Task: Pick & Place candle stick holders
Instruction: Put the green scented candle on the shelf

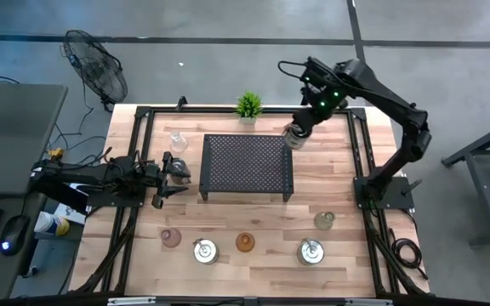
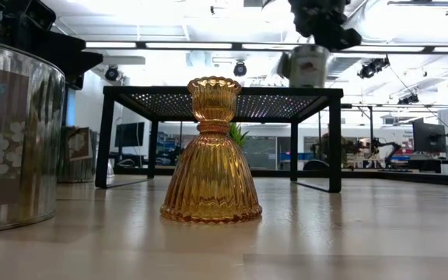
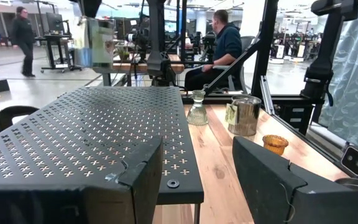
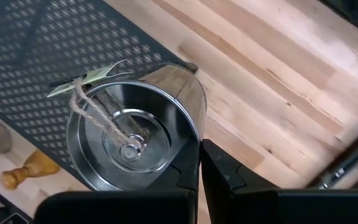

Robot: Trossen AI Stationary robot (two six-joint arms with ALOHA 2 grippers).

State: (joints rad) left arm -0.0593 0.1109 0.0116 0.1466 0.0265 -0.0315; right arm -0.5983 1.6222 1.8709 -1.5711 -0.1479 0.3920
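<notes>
Our right tool point(image 1: 296, 136) is clamped on the rim of a silver tin holder point(image 4: 132, 134), holding it up by the far right corner of the black rack point(image 1: 247, 164), probably so it can go down on the mesh top. The left tool point(image 1: 174, 172) waits by the rack's left edge, fingers apart. Most of the other holders sit along the near edge of the wooden surface point(image 1: 253, 225), including the amber one point(image 2: 211, 152). Behind it all is an open lab, with people point(image 3: 219, 46) around.

no readable text, label on silver holder point(image 2: 6, 132) cut off, illegible
</notes>
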